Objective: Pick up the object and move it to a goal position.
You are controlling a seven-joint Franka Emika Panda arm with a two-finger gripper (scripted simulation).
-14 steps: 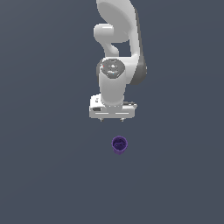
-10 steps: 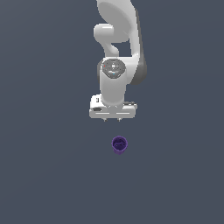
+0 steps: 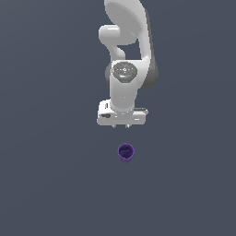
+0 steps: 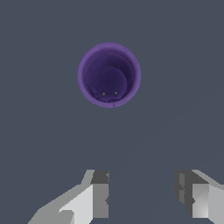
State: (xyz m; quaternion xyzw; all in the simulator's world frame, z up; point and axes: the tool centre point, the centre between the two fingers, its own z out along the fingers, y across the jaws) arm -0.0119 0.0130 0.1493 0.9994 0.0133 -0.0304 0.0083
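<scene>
The object is a small dark purple cup [image 3: 125, 152], standing upright with its mouth up on the grey floor [image 3: 55, 184]. In the wrist view the cup [image 4: 109, 75] shows its round rim and dark inside. My white gripper [image 3: 120, 125] hangs above the floor, a short way behind the cup in the exterior view and apart from it. The gripper [image 4: 142, 197] is open, with nothing between its two fingertips, and the cup lies ahead of the gap rather than within it.
The white arm [image 3: 125, 55] rises behind the gripper toward the top of the exterior view. Plain grey floor [image 4: 39, 131] surrounds the cup on all sides.
The gripper has shifted slightly toward the cup in the exterior view. The cup has not moved.
</scene>
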